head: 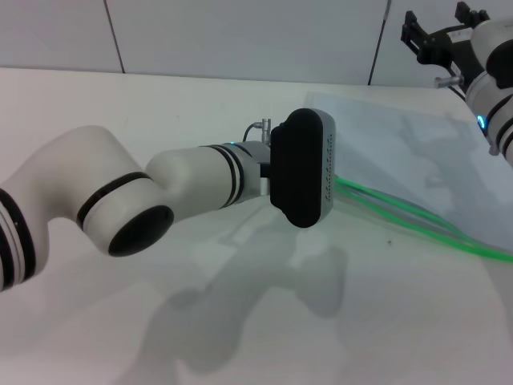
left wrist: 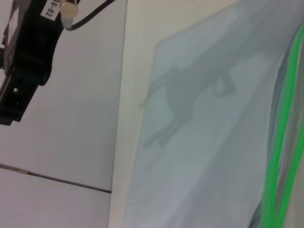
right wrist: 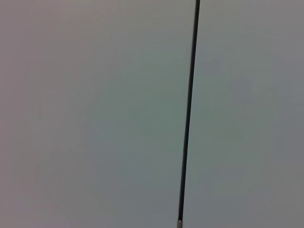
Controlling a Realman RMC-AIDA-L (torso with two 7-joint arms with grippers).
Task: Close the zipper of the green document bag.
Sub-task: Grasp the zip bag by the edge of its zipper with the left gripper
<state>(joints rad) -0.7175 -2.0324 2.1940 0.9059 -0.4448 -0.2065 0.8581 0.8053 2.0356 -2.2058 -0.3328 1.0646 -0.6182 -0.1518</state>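
The green document bag (head: 417, 152) lies flat on the white table at the right, a translucent grey-clear pouch. Its zipper (head: 417, 212) shows as thin bright green strips along the near long edge, running apart from each other; no slider tab shows. My left gripper (head: 300, 168) hovers over the bag's left end, and its black housing hides that corner. The left wrist view looks down on the bag (left wrist: 204, 142) and the zipper (left wrist: 280, 142). My right gripper (head: 437, 16) is raised at the far right, above the bag's far edge, open and holding nothing.
The white table (head: 240, 321) stretches bare to the left and front of the bag. A pale panelled wall (head: 240, 32) stands behind it. The right wrist view shows only that wall with a dark seam (right wrist: 190, 114). The right gripper (left wrist: 23, 61) also appears in the left wrist view.
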